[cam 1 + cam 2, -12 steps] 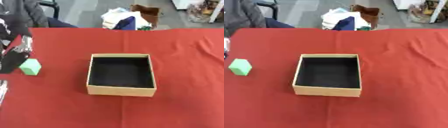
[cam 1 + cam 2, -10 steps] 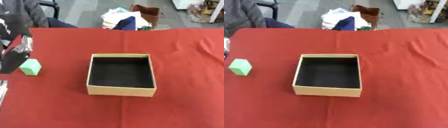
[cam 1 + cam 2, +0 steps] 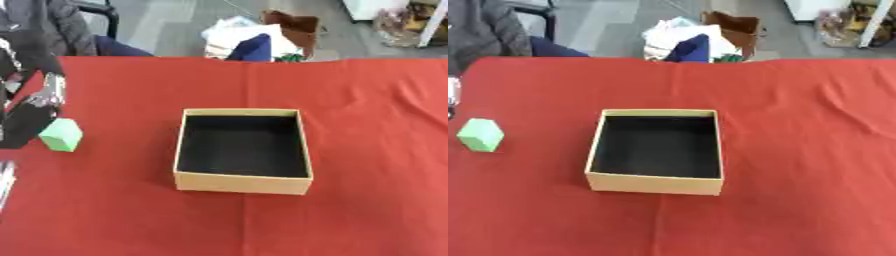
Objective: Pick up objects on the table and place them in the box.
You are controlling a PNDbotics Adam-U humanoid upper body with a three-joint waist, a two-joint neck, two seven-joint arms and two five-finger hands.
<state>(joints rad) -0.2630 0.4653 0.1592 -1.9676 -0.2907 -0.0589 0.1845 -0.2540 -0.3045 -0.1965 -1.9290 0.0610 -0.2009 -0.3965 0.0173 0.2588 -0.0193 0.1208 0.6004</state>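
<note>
A light green block (image 3: 480,134) lies on the red tablecloth (image 3: 798,150) at the left side. My left hand (image 3: 42,100), black with silver parts, comes in from the left edge and hovers just above and to the left of the block, close to it; part of it is cut off by the picture's edge. An open tan cardboard box (image 3: 242,180) with a dark, empty inside stands in the middle of the table, to the right of the block. My right hand shows in neither view.
Beyond the table's far edge are a chair with a dark jacket (image 3: 61,25) and a pile of bags and cloth (image 3: 262,40) on the floor. A thin silver part (image 3: 5,182) shows at the lower left edge.
</note>
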